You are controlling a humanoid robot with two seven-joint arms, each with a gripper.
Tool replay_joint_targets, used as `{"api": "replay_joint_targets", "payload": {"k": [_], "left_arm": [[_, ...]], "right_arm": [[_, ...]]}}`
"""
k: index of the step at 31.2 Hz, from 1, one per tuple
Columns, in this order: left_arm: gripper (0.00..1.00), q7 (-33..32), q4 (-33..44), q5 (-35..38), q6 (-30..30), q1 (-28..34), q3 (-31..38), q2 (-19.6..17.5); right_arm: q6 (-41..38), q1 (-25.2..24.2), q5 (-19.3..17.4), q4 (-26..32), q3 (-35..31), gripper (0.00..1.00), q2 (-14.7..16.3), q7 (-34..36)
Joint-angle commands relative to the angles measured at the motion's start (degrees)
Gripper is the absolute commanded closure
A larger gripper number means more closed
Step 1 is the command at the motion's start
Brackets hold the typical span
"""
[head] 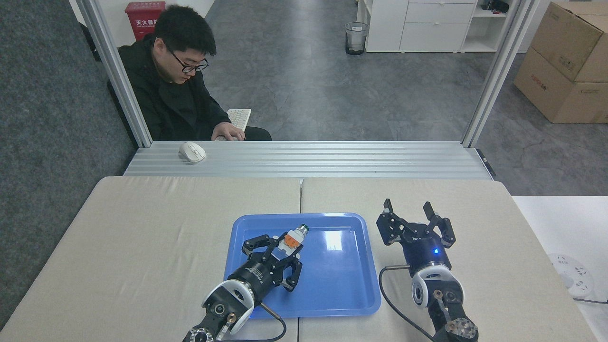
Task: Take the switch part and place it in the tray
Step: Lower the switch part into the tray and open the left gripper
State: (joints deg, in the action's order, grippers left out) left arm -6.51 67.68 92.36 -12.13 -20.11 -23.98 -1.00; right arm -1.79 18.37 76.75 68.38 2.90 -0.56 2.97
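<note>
single head view, taken from the robot's own head, looking forward and down across the padded table (142, 237) at moderate range. both arms entered from the bottom edge. the blue tray (332, 304) lay centred in the lower half; the upper half showed a seated person (175, 95) and office floor beyond.

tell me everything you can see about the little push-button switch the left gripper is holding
The small push-button switch part has a white blocky body, orange middle, silver collar and green round cap. It tilts up and to the right, cap end far from the robot. The black left gripper is clamped on its white end, holding it over the glossy blue plastic tray.
</note>
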Motion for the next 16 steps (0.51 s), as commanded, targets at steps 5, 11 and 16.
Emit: {"api": "replay_joint_targets", "payload": {"k": [5, 11, 16], "left_arm": [[0.58, -0.17, -3.34, 0.45, 0.79, -0.19, -5.29, 1.62], [0.21, -0.43, -0.36, 0.18, 5.26, 0.25, -5.29, 1.88], [0.06, -0.17, 2.98, 0.01, 10.09, -0.28, -4.07, 1.88]], "right_arm": [[0.04, 0.0, -0.02, 0.0, 0.0, 0.0, 0.03, 0.02], [0.04, 0.0, -0.02, 0.0, 0.0, 0.0, 0.03, 0.02], [0.04, 0.0, 0.07, 0.0, 0.0, 0.0, -0.06, 0.02]]}}
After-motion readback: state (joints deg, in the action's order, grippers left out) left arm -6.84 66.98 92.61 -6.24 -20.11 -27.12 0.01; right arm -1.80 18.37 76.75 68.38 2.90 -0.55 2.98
